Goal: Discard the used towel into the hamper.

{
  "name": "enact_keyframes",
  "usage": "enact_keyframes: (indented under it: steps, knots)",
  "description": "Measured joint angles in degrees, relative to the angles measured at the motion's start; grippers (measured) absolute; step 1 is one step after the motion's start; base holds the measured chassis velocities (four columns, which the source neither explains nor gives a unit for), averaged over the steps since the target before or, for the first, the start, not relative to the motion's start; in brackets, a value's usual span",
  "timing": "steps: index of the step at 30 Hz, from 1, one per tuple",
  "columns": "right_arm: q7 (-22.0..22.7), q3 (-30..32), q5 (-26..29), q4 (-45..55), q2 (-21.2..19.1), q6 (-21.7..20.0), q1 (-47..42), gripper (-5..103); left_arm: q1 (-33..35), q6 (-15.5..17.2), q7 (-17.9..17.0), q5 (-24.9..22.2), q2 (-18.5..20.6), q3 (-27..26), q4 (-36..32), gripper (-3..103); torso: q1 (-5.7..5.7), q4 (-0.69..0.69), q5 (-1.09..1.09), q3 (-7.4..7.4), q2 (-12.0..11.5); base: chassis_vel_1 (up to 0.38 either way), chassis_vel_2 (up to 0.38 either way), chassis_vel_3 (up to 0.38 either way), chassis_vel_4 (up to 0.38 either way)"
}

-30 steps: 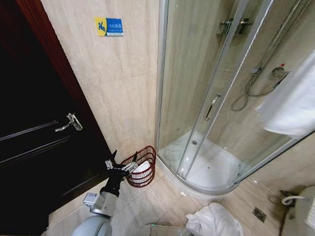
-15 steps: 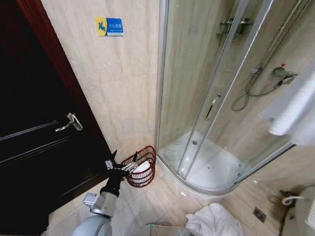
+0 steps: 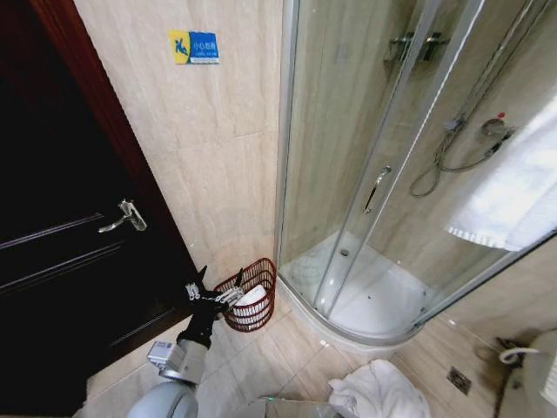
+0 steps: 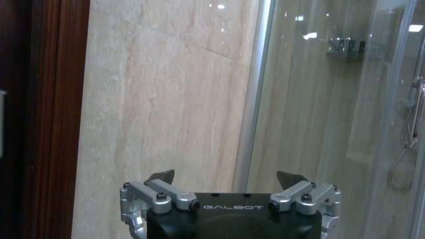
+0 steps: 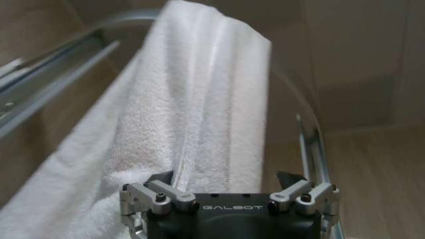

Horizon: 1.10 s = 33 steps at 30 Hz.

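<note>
The towel (image 3: pixel 509 187) is white and hangs high at the right, in front of the shower glass. In the right wrist view the towel (image 5: pixel 199 109) stretches away from my right gripper (image 5: pixel 226 177), whose fingers stand apart and open; the cloth lies against one fingertip (image 5: pixel 164 177). The hamper (image 3: pixel 252 296), a small red-brown wire basket, stands on the floor by the wall with something white inside. My left gripper (image 3: pixel 213 294) hovers open just beside its rim. From the left wrist, the left gripper (image 4: pixel 226 177) faces the tiled wall.
A dark wooden door (image 3: pixel 61 252) with a lever handle is on the left. The curved glass shower enclosure (image 3: pixel 374 200) fills the right. Another white cloth (image 3: pixel 374 390) lies crumpled on the floor tiles at the front.
The hanging towel swung toward the right edge, then came back left and spreads wider now. The left arm and the hamper have not moved.
</note>
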Motion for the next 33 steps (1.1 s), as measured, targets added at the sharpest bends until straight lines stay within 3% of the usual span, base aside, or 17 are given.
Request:
enact_keyframes:
  steps: [3,13,16,23,27,33]
  knots:
    - [0.02,-0.57,6.73,-1.35,-0.90,-0.51,0.72,100,0.00,0.00,0.00,0.00,0.00,0.00,0.00,100,0.00,0.00,0.00,0.00,0.00,0.000,0.000,0.000,0.000]
    - [-0.54,-0.58,20.38,3.89,-0.86,-2.77,-0.11,100,0.00,0.00,0.00,0.00,0.00,0.00,0.00,100,0.00,0.01,-0.02,0.00,0.00,0.000,0.000,0.000,0.000]
    - [-0.51,-1.02,20.26,4.37,-0.60,-3.20,0.25,100,0.00,0.00,0.00,0.00,0.00,0.00,0.00,100,0.00,0.01,-0.03,0.00,0.00,0.000,0.000,0.000,0.000]
    - [-2.98,-3.14,11.12,-0.36,-0.63,-2.57,1.40,100,0.00,0.00,0.00,0.00,0.00,0.00,0.00,100,0.00,0.01,0.02,0.00,0.00,0.000,0.000,0.000,0.000]
    - [-3.92,-3.69,11.37,-1.74,-0.81,-2.45,1.56,103,0.00,0.00,0.00,0.00,0.00,0.00,0.00,100,0.00,0.00,0.00,0.00,0.00,0.000,0.000,0.000,0.000]
    - [-5.53,-2.76,14.32,-1.22,-0.23,-2.39,-0.28,86,0.00,0.00,0.00,0.00,0.00,0.00,0.00,100,0.00,0.01,0.01,0.00,0.00,0.000,0.000,0.000,0.000]
